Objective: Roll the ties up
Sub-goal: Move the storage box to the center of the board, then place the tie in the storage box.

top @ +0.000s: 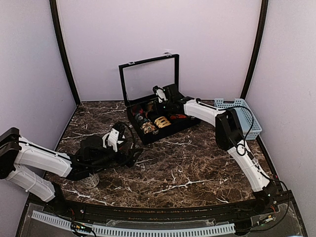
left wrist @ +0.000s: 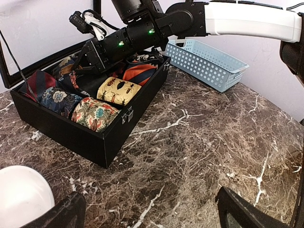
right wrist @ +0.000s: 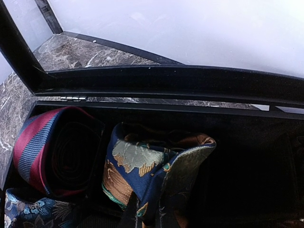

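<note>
A navy tie (right wrist: 137,161) with grey-green and orange-brown patches stands folded and bunched in a back compartment of the black box (left wrist: 85,140). My right gripper (right wrist: 147,214) is shut on its lower end, low inside the box. From above, the right gripper (top: 147,105) reaches into the box's back left part. Several rolled ties fill other compartments: a red-and-blue striped one (right wrist: 33,147), a cream one with beetles (left wrist: 118,90) and a floral one (left wrist: 95,114). My left gripper (left wrist: 152,211) hangs open over bare marble, in front of the box, with nothing between its fingers (left wrist: 237,211).
The box lid (top: 148,79) stands upright at the back. A blue perforated basket (left wrist: 206,61) sits at the back right by the wall. A white round object (left wrist: 21,194) lies near my left arm. The right arm (left wrist: 247,19) stretches across above the basket and box.
</note>
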{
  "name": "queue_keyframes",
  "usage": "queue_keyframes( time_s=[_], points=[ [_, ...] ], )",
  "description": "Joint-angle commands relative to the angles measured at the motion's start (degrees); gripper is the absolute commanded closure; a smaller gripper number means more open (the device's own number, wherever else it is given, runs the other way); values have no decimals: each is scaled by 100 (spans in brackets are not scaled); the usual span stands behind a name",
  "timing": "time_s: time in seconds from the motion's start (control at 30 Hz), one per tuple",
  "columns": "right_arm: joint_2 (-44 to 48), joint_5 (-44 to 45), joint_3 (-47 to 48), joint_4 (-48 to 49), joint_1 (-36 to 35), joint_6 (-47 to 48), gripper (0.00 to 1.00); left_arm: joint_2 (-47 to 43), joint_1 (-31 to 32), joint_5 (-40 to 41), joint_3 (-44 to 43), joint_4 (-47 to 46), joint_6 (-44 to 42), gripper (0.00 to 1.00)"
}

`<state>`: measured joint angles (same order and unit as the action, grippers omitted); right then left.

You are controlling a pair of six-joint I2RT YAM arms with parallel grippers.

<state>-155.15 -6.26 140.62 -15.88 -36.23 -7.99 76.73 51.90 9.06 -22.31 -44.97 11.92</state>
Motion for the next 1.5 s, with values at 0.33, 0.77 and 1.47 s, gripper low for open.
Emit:
queue_keyframes(
  time_s=[0.33,0.77,1.47],
  points=[
    [668,-568,-869,-2372,89,458,100,-291,-4,67,225,29,-40,1],
    [2188,-179,-1860,-3128,-80,964,100,-529,-4,68,387,93,-62,1],
    [955,1506,-322,-3994,-666,1860,70,-655,-4,54,481,101,-52,1]
  ],
)
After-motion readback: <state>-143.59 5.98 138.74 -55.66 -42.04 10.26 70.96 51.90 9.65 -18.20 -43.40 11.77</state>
